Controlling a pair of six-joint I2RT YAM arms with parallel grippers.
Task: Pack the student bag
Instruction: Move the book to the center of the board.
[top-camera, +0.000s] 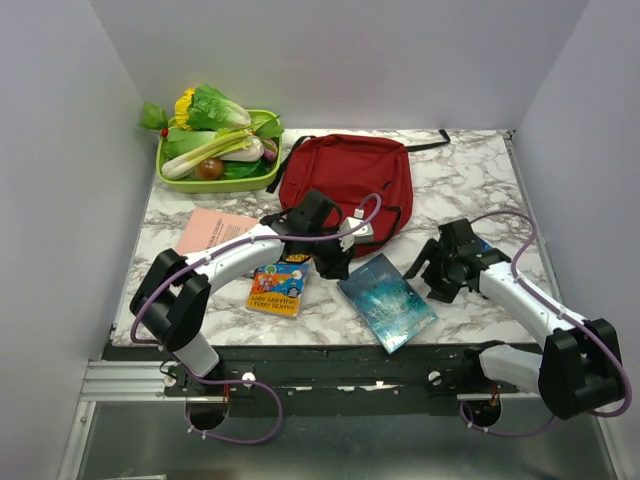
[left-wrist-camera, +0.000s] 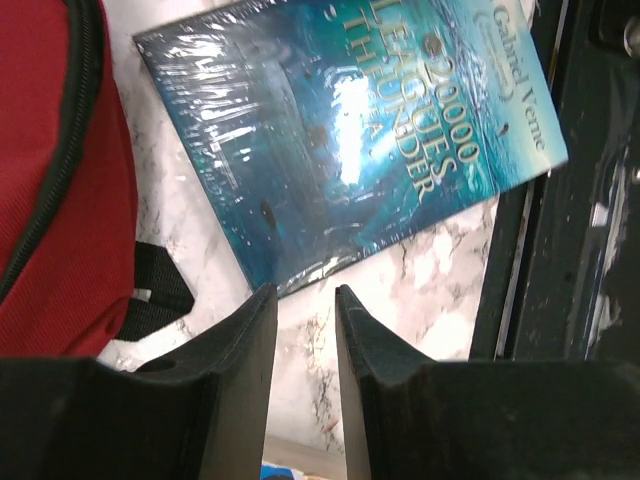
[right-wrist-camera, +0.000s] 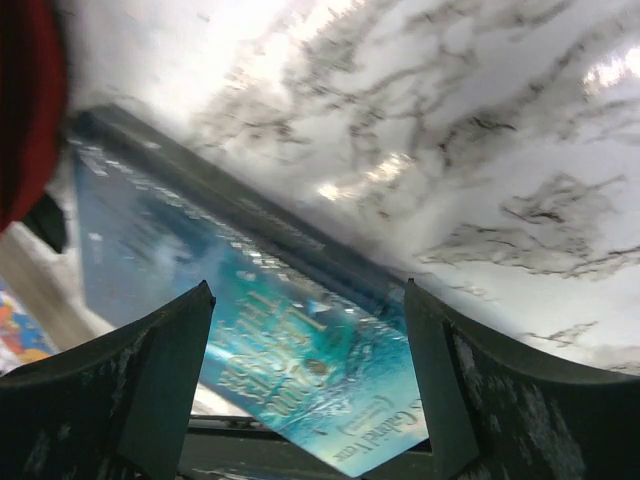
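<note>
The student bag (top-camera: 345, 185), dark red with black straps, lies flat at the back middle of the table. A teal paperback (top-camera: 388, 300) rests in front of it near the table's front edge. My left gripper (top-camera: 333, 258) hovers between the bag's front edge and the book. In the left wrist view this gripper (left-wrist-camera: 305, 295) is open by a narrow gap with bare marble between its fingers, the book (left-wrist-camera: 340, 140) just beyond its tips and the bag (left-wrist-camera: 50, 180) to the left. My right gripper (top-camera: 430, 268) is wide open over the book's right edge (right-wrist-camera: 250, 330), holding nothing.
A colourful children's book (top-camera: 278, 288) lies left of the teal one, with a pink sheet (top-camera: 215, 230) behind it. A green tray (top-camera: 262, 183) of toy vegetables stands at the back left. White walls close in three sides, and a black rail (top-camera: 350, 360) runs along the front.
</note>
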